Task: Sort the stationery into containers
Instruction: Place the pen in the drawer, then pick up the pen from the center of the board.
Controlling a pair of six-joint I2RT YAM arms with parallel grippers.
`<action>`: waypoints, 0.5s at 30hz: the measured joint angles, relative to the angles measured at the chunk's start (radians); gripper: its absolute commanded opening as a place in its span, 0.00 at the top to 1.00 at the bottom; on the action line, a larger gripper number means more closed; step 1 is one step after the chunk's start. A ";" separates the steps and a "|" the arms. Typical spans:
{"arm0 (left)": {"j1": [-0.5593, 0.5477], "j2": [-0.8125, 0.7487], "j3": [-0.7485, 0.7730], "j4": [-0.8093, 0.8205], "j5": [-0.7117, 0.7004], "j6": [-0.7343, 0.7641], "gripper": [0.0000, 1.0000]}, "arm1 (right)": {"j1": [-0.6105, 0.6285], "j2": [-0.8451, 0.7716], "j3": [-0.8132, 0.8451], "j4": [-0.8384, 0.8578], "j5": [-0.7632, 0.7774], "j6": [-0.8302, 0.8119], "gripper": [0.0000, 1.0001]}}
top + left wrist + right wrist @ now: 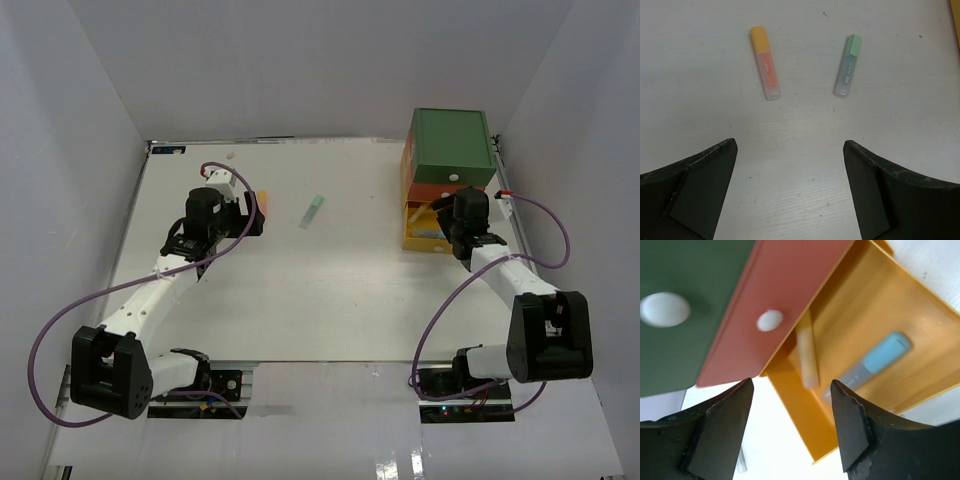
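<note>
Yellow drawer (880, 310), pulled open at the frame's right, holds a blue highlighter (882, 356) and cream pen (807, 357). My right gripper (791, 385) hangs spread before it, and my left gripper (790, 145) is spread above an orange highlighter (765, 62) and a green highlighter (848, 65).

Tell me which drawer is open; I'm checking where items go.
The yellow bottom drawer, pulled out with highlighters inside; the green drawer and orange-red drawer above are shut.

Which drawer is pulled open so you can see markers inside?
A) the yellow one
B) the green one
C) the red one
A: the yellow drawer sticks out, with a blue marker and a pale yellow marker lying inside it. The green drawer and the red drawer show only their fronts.
</note>
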State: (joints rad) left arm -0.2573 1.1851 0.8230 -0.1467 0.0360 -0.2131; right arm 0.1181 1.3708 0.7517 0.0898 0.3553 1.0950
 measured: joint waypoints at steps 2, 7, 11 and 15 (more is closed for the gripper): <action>0.000 0.010 0.003 -0.004 -0.002 -0.006 0.02 | 0.000 -0.041 -0.015 0.013 -0.013 -0.021 0.25; 0.000 0.031 0.004 -0.010 -0.004 -0.023 0.02 | 0.000 -0.151 -0.067 0.049 -0.067 -0.131 0.07; 0.000 0.082 0.018 -0.017 -0.034 -0.060 0.02 | 0.000 -0.251 -0.124 0.065 -0.134 -0.307 0.10; 0.000 0.209 0.092 -0.047 -0.077 -0.115 0.02 | 0.000 -0.386 -0.196 0.086 -0.199 -0.459 0.10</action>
State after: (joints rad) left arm -0.2573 1.3941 0.9146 -0.1936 -0.0410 -0.3283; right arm 0.1181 0.9844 0.5552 0.1757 0.1562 0.6357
